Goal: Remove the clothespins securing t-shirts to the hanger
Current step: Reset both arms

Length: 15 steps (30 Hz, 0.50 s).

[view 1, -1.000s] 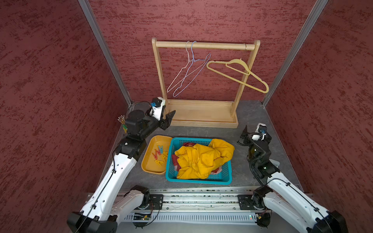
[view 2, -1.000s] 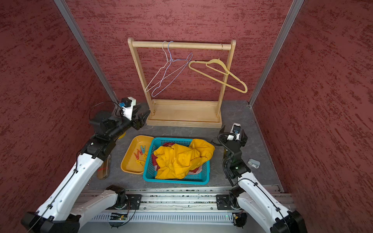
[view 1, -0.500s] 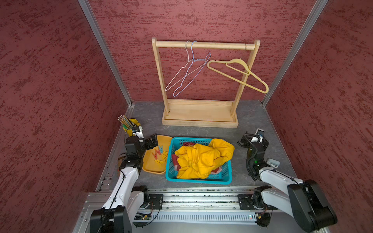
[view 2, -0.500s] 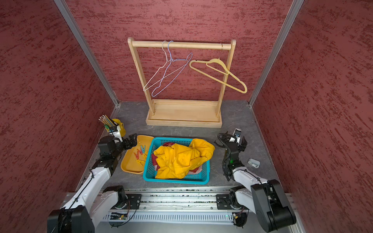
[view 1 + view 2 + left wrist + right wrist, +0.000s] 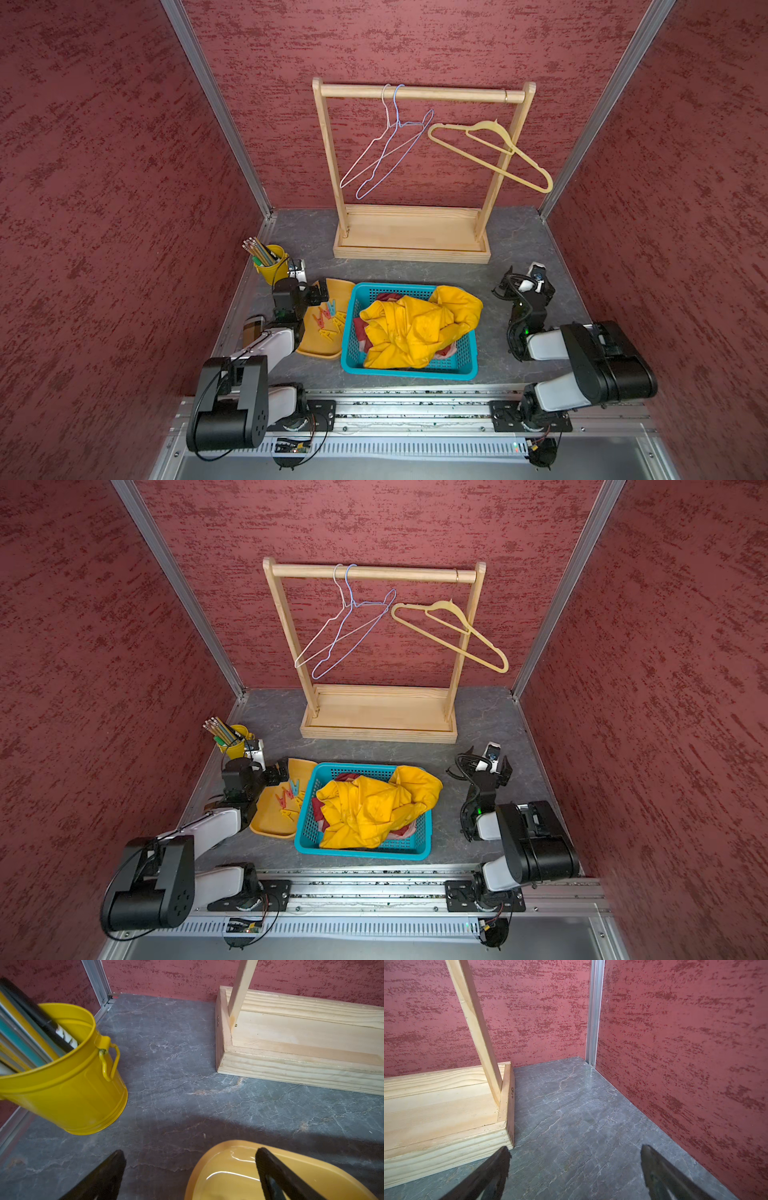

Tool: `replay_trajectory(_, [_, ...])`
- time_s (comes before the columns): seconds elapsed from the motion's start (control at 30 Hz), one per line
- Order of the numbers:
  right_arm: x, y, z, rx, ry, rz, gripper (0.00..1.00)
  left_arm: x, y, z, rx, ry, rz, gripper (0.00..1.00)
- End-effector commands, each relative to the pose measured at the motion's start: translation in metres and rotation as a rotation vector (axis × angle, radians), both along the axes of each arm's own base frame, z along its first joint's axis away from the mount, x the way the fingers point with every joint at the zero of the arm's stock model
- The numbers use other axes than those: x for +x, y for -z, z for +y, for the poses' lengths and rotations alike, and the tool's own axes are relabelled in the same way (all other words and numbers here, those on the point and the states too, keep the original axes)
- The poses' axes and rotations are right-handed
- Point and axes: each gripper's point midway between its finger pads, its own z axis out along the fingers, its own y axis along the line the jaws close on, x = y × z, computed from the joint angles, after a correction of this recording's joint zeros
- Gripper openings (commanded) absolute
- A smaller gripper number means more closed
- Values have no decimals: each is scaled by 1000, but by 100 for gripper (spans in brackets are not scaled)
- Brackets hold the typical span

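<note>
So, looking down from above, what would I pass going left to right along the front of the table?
A yellow bucket of pencils → yellow tray with clothespins → blue basket of t-shirts → the robot's right hand.

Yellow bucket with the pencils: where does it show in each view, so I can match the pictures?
In a top view: yellow bucket left of, and nearer than, the wooden rack base.
In a top view: bucket likewise left of the rack base.
Left wrist: bucket close up, a gap apart from the rack base.
Right wrist: not in it.
Shared landmark: the rack base, in all four.
</note>
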Motion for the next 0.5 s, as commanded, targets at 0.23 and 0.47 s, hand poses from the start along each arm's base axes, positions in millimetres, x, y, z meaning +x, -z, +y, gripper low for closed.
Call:
replay_trajectory(0.23, [3,-23,8,22,-71,-110,99,36,-24,-15,-15,96,-228,100])
replay_trajectory(0.47, [7,-22,12,21,-111,-104,99,43,-11,-19,21,80,-192,100])
